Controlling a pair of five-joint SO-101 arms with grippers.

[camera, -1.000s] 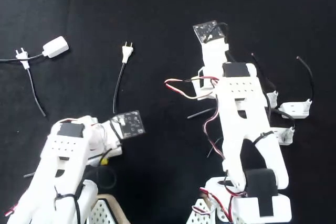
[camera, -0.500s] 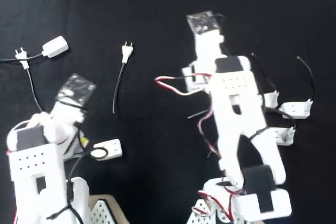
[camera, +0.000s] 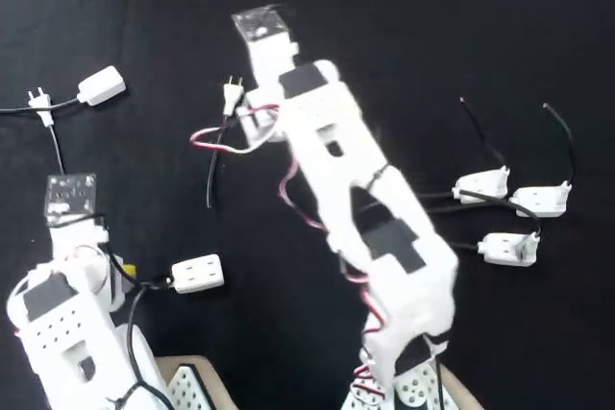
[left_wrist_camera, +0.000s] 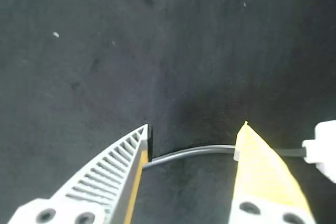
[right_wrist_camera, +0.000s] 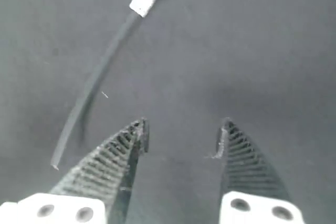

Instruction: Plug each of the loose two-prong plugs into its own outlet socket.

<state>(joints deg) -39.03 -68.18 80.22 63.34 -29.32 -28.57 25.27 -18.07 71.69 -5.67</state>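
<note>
Black cloth (camera: 384, 45) as ever, but the right arm has swung across to the loose two-prong plug (camera: 232, 93), right gripper (right_wrist_camera: 181, 129) spread wide just short of it (left gripper (left_wrist_camera: 194, 129), also spread, now straddles a black cable (left_wrist_camera: 189, 152)), so I'd guess a grab comes next.

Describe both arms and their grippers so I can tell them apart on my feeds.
Both arms are white, boxy links with black blocks. The right arm carries looped red-and-white wires; the right gripper is dark, ribbed and wedge-shaped. On the left arm, the left gripper pairs a white ribbed side with a yellow one.
</note>
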